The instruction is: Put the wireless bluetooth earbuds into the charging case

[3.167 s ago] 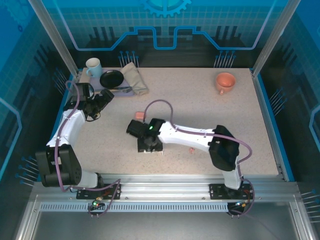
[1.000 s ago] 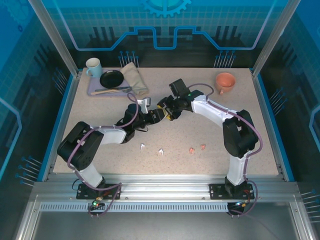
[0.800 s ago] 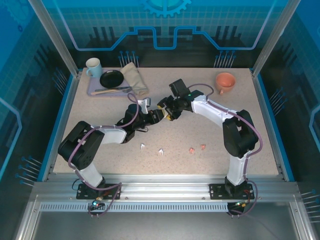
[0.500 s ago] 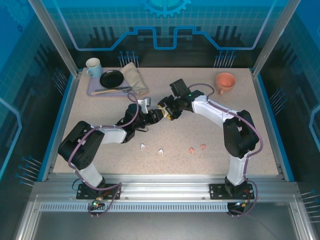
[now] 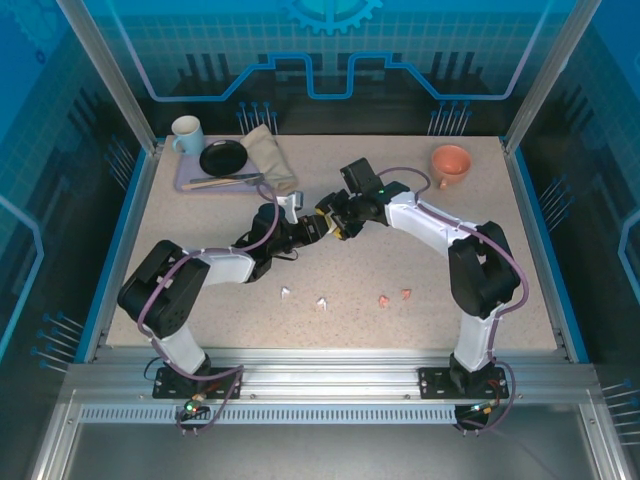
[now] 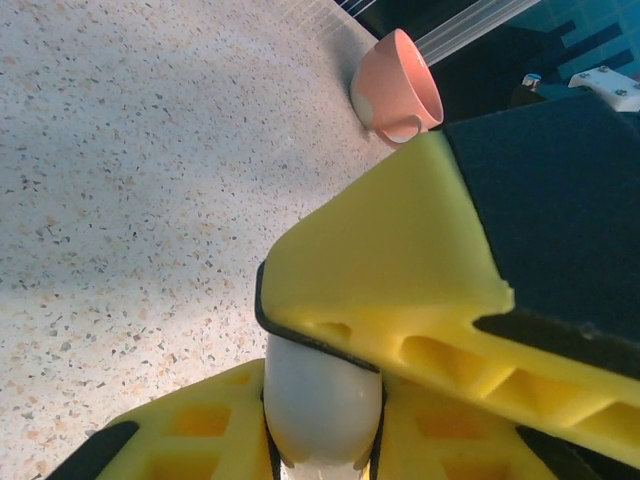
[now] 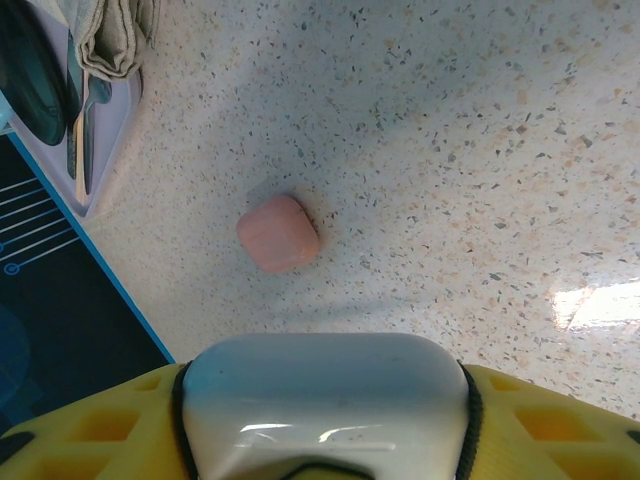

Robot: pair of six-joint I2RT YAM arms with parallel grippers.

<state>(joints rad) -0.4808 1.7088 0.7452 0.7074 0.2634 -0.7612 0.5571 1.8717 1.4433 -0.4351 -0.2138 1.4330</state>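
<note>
Left gripper (image 5: 316, 228): pinching white case (image 7: 320, 395).
Right gripper (image 5: 334, 222): clamped on same case.
Earbuds (image 5: 322, 302): four, loose on table (image 5: 450, 250).

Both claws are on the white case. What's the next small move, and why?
Probably open the right claw and ease it back while the left claw holds steady. Both grip the white case, which looks closed from what shows. The four earbuds lie loose on the table, so none can go in until it opens.

Bright overhead light, soft shadows, small glare patch on tabletop (image 7: 592, 303)
</note>
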